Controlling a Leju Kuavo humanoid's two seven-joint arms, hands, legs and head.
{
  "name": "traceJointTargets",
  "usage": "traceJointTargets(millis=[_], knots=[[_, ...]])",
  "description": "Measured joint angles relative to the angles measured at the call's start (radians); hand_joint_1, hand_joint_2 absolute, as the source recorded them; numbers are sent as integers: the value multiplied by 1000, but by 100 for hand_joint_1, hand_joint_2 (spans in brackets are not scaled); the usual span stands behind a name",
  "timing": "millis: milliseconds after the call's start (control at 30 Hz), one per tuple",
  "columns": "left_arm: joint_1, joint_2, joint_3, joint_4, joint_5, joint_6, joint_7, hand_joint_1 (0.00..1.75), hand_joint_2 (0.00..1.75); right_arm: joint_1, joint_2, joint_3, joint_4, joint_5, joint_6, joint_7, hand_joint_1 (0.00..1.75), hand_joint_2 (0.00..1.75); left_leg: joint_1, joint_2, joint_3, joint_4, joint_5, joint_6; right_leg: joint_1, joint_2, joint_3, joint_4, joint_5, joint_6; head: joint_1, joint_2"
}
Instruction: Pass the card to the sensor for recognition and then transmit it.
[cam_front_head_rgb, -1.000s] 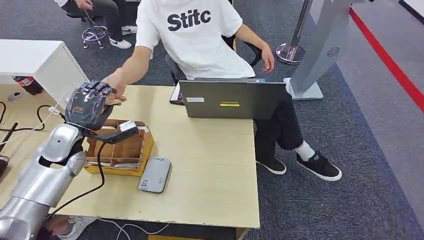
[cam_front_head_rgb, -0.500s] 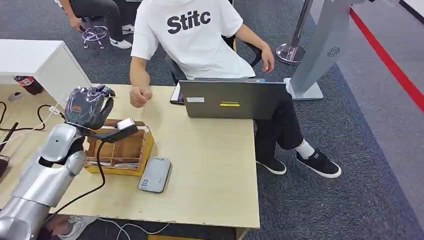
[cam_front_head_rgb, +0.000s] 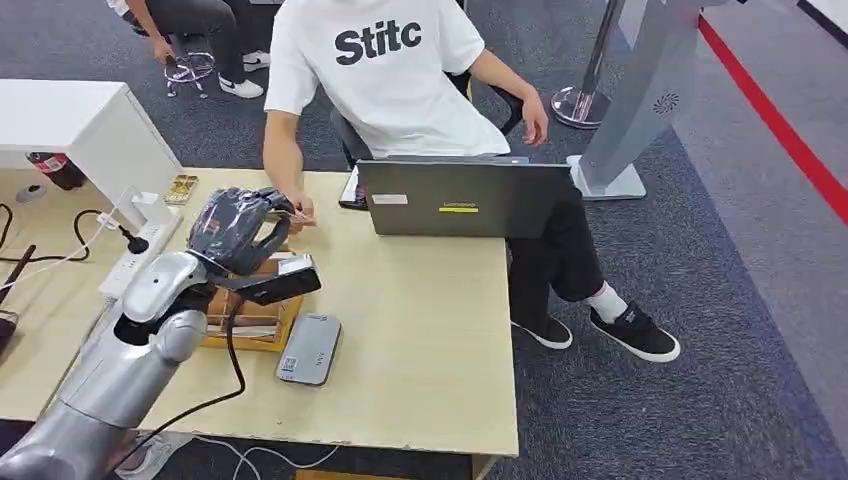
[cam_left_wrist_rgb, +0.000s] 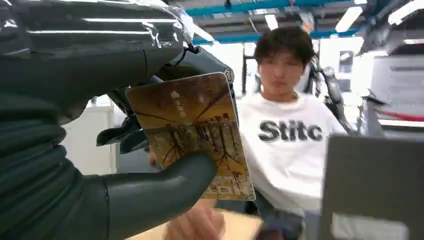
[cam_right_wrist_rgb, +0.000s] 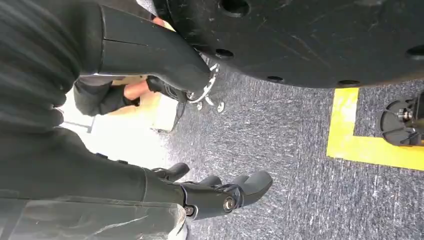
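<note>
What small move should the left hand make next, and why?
Probably lower the card toward the grey reader on the table. The left hand holds the card above the wooden box, and the reader lies just beside that box, nearer the robot.

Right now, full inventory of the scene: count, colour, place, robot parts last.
brown tree-print card: 1, brown, held in left hand
flat grey sensor box: 1, grey, on table beside tray
wooden compartment tray: 1, tan, under left hand
grey laptop: 1, table's far edge, open
light wood table: 1, beige
white power strip: 1, table's left side
seated person in white shirt: 1, behind laptop
left hand: 1, dark grey, holds card above tray
right hand: 1, dark grey, hangs over carpet, holds nothing
</note>
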Motion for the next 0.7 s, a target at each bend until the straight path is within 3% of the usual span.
traceJointTargets(millis=[167,367,567,700], knots=[[-9,15,-83,-31,125,-179,-6,175,175,0,0,4,0,-8,3,-9,0,175,0,0,-1,0,0,0,0,0,0,0,0,0,0,0],[-50,76,-200,-34,175,-255,1,175,175,0,0,15,0,-19,3,-11,0,175,0,0,-1,0,1,0,0,0,-1,0,1,0,0,0],[-77,109,-268,-21,193,-272,14,175,175,-1,0,23,0,-22,3,-12,0,175,0,0,-1,0,1,-1,0,0,-1,1,1,0,0,0],[-69,94,-303,-1,147,-197,-11,175,175,-1,0,27,0,-24,3,-12,0,175,0,0,-1,0,1,-1,0,0,-1,1,1,0,0,0]])
